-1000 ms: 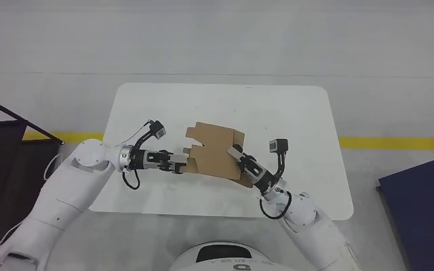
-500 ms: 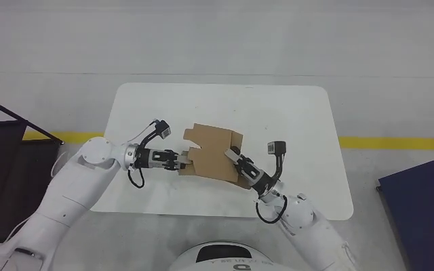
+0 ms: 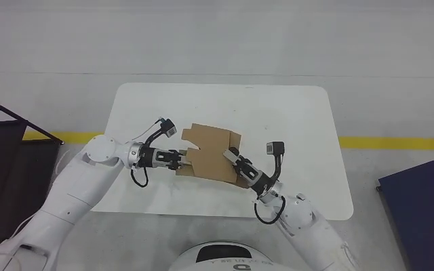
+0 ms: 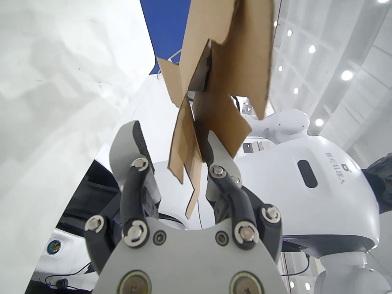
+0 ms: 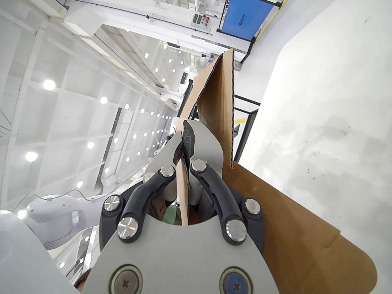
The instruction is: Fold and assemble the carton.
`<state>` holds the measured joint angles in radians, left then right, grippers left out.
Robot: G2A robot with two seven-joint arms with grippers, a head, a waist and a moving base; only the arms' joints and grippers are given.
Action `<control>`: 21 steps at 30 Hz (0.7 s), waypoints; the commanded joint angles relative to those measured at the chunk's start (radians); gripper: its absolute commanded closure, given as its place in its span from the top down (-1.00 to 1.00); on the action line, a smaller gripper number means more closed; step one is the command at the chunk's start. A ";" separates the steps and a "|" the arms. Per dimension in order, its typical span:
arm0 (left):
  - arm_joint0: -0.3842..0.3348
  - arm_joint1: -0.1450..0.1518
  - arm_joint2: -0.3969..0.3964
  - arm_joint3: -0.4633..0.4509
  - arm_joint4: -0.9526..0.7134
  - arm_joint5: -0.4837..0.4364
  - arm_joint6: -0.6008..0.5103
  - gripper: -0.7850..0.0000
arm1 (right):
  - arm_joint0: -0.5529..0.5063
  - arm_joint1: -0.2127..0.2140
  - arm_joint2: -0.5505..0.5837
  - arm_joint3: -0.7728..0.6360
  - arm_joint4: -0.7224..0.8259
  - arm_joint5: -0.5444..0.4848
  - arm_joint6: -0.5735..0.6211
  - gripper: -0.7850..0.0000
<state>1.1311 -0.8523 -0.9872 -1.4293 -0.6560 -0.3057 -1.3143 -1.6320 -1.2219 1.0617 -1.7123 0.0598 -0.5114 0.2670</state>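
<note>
With the right gripper (image 5: 183,133) pinching the carton (image 3: 211,150) well above the table (image 3: 285,115) and the left gripper (image 4: 173,136) gaping around a loose flap (image 4: 183,157), a misjudged squeeze is threatening to crease that flap or twist the carton loose.

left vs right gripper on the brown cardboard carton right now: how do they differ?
Left gripper: fingers apart, a flap of the brown cardboard carton between them, one finger clear of it. Right gripper: fingers shut on a carton edge. Left is at the flapped end, right at the opposite end. Both are at the same carton, over the white table.
</note>
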 commanded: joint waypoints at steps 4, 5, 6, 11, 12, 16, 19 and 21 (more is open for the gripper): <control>-0.005 -0.014 0.016 0.017 -0.033 -0.023 0.003 -0.04 | 0.000 -0.001 -0.002 0.000 0.004 -0.005 0.001 -1.00; -0.005 -0.017 0.020 0.022 -0.040 -0.030 0.008 -0.05 | -0.001 -0.001 -0.002 0.000 0.008 -0.008 -0.001 -1.00; -0.006 -0.020 0.024 0.026 -0.043 -0.039 0.013 -0.05 | -0.001 -0.001 -0.002 0.000 0.011 -0.011 -0.001 -1.00; -0.009 -0.036 0.044 0.035 -0.043 -0.079 0.039 -0.06 | -0.002 -0.002 -0.002 -0.001 0.010 -0.011 -0.006 -1.00; -0.010 -0.039 0.048 0.035 -0.040 -0.084 0.043 -0.06 | -0.002 -0.002 -0.002 -0.001 0.009 -0.010 -0.008 -1.00; -0.012 -0.047 0.052 0.039 -0.034 -0.103 0.058 -0.08 | -0.001 -0.003 -0.004 -0.002 0.004 -0.006 -0.014 -1.00; -0.012 -0.050 0.049 0.043 -0.030 -0.107 0.058 -0.14 | -0.002 -0.004 -0.005 -0.002 0.001 -0.008 -0.018 -1.00; -0.011 -0.051 0.046 0.044 -0.027 -0.103 0.057 -0.16 | -0.003 -0.004 -0.006 -0.002 0.000 -0.010 -0.018 -1.00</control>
<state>1.1195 -0.9028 -0.9396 -1.3855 -0.6848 -0.4114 -1.2564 -1.6342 -1.2261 1.0563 -1.7141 0.0600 -0.5200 0.2490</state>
